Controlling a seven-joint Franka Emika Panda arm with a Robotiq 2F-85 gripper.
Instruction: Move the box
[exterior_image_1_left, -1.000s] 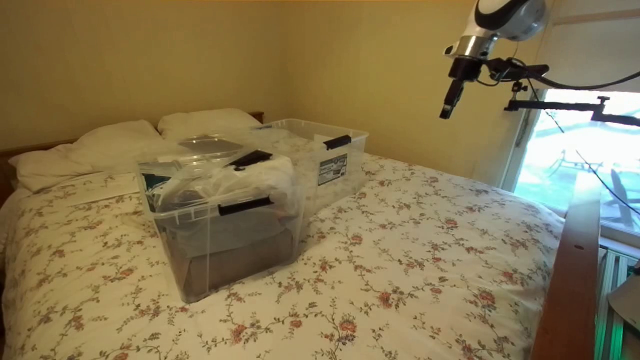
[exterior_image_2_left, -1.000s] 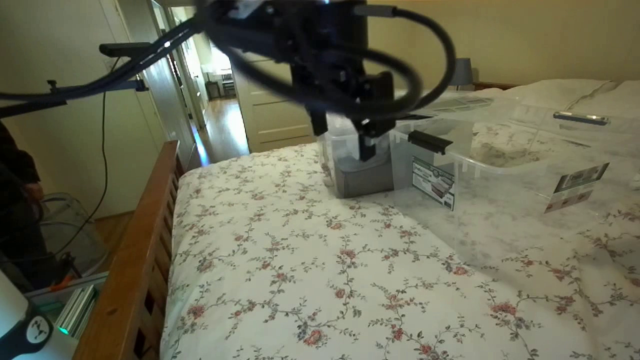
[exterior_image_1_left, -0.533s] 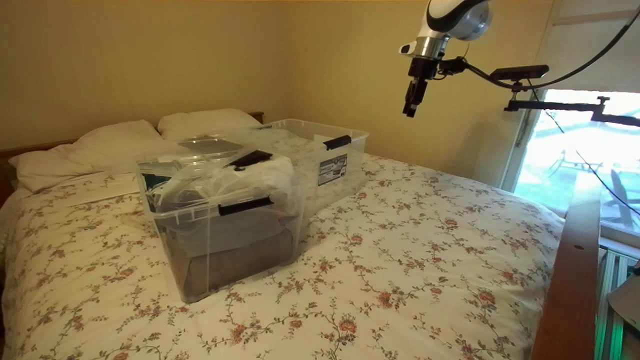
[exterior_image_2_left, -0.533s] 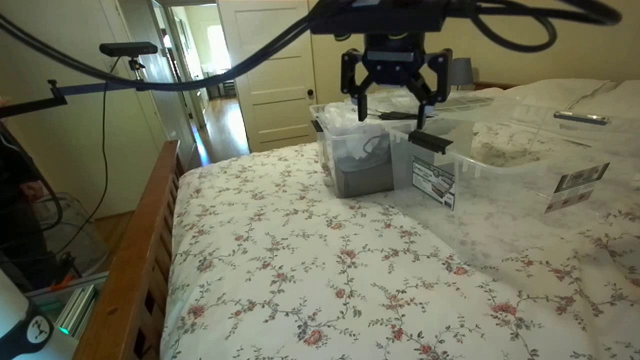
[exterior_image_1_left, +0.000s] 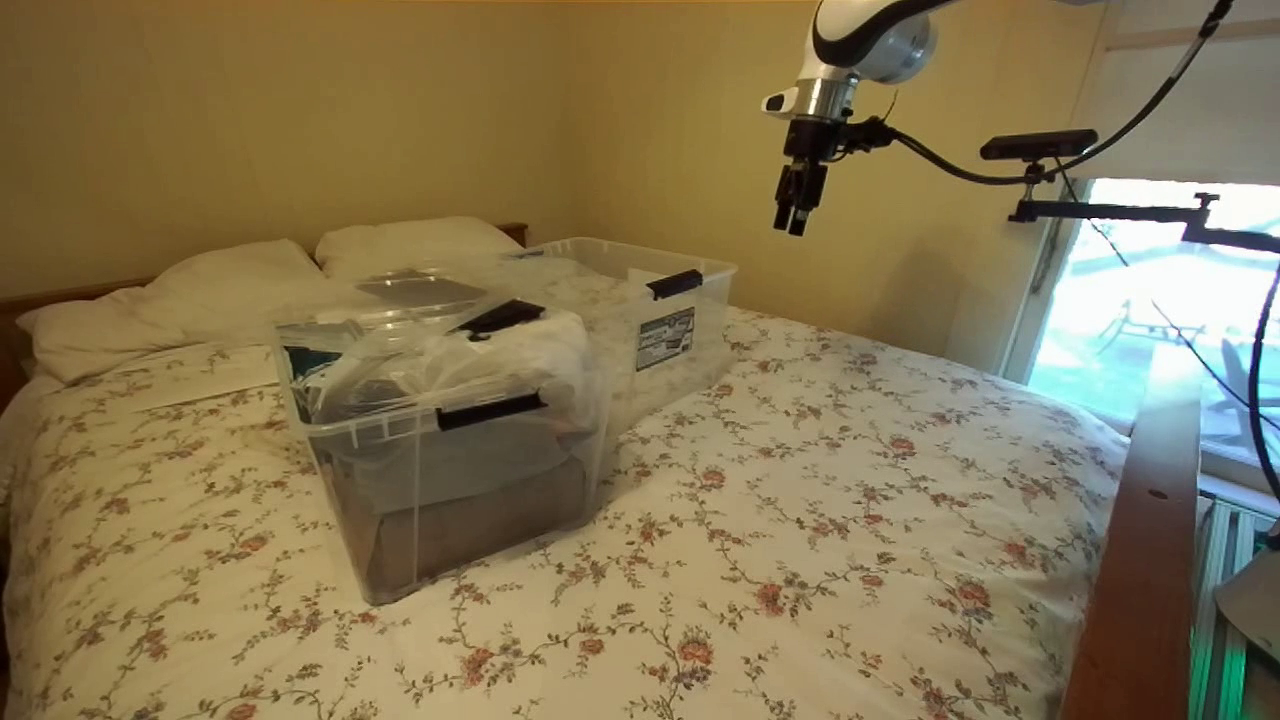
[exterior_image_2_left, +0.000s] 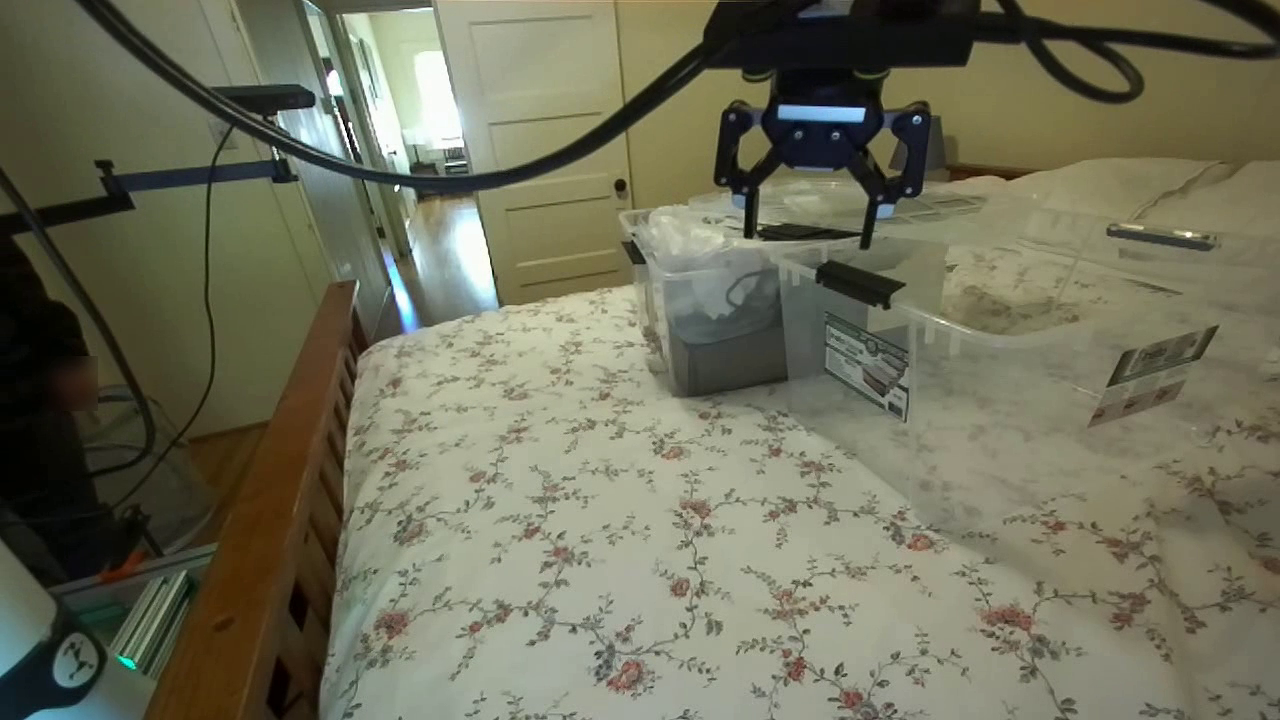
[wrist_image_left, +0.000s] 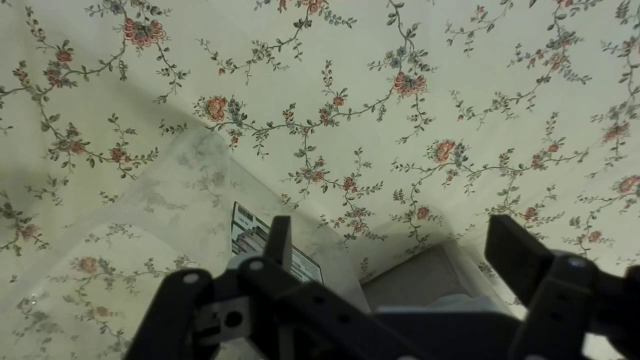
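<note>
Labelled box (exterior_image_2_left: 1000, 375) stands on the bed (exterior_image_2_left: 560, 480), the gripper (exterior_image_2_left: 810, 240), spread wide, hanging higher than it. Just behind the labelled box in an exterior view is a packed box (exterior_image_2_left: 717, 335); well beyond, only there, a panelled door (exterior_image_2_left: 550, 90).

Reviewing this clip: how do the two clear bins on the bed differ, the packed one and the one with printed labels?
Contents: the packed bin holds a grey-brown item and crumpled white material; through the labelled bin, floral bedding shows.
Labels: the labelled bin carries printed labels; none is visible on the packed bin.
Shared: both are see-through, stand upright on that bedding and have black clips.
</note>
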